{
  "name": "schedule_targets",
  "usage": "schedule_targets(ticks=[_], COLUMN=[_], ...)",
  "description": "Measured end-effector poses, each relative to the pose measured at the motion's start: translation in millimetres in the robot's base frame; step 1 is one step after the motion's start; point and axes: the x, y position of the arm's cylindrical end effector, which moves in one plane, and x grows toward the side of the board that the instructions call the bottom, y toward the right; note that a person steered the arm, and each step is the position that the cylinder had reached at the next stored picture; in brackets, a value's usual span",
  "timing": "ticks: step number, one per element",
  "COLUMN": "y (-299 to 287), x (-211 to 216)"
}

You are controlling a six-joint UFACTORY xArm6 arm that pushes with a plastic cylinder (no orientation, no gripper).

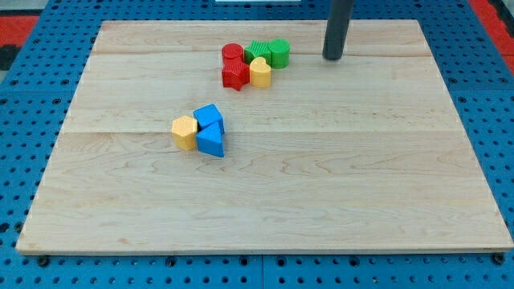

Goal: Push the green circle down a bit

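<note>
The green circle (pixel 279 52) stands near the view's top centre, at the right end of a tight cluster. Touching it on the left is a green star (pixel 258 50). A yellow heart (pixel 260 71) sits just below them. A red circle (pixel 233 54) and a red star (pixel 235 75) form the cluster's left side. My tip (pixel 332 57) rests on the board to the right of the green circle, about a block's width and a half away, at nearly the same height in the view.
A second group lies left of the board's centre: a yellow hexagon (pixel 185 132), a blue cube (pixel 209 117) and a blue triangle (pixel 212 140), all touching. The wooden board (pixel 321 177) is ringed by a blue perforated surface (pixel 498 104).
</note>
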Motion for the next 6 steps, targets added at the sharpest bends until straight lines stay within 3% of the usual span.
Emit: schedule_targets(ticks=[1,3,5,6], y=[0,-59,-67,-63], x=[-57,-49,41,66])
